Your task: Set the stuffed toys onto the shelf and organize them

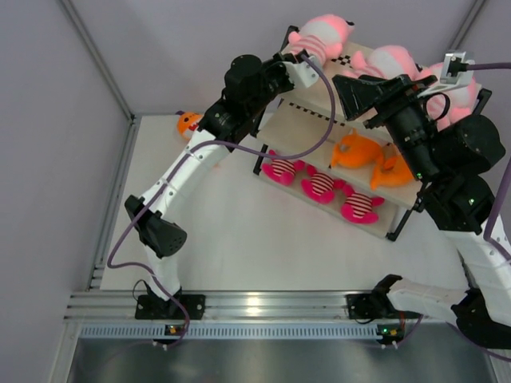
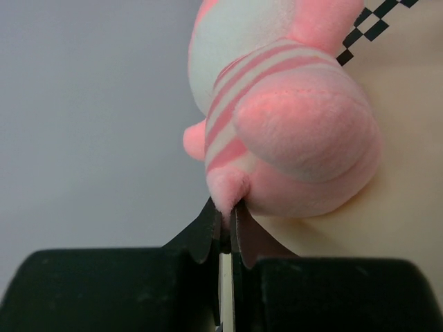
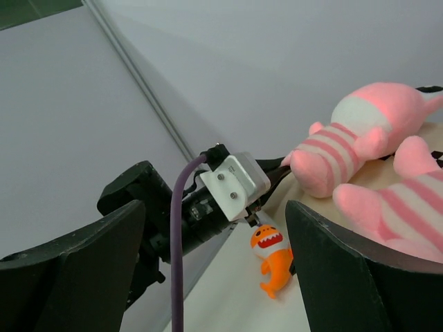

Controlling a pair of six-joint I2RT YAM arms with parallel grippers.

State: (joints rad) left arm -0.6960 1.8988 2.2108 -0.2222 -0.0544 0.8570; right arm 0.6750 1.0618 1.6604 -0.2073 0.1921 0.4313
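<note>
Pink striped plushes (image 1: 321, 32): three, all on the top board; the rightmost is partly hidden behind an arm.
Orange fish (image 1: 357, 150): three; two lie side by side on the middle board, and one is on the table (image 1: 239, 231) just past the rack's left end.
Magenta striped plushes (image 1: 322, 187): three, in a row on the lowest board.
Soft toys altogether: nine, eight of them on boards and one off.
Shelf (image 1: 302, 132): one, with three boards.
Robot arms (image 1: 188, 171): two.
Purple cables (image 1: 112, 243): two, one along each arm.
</note>
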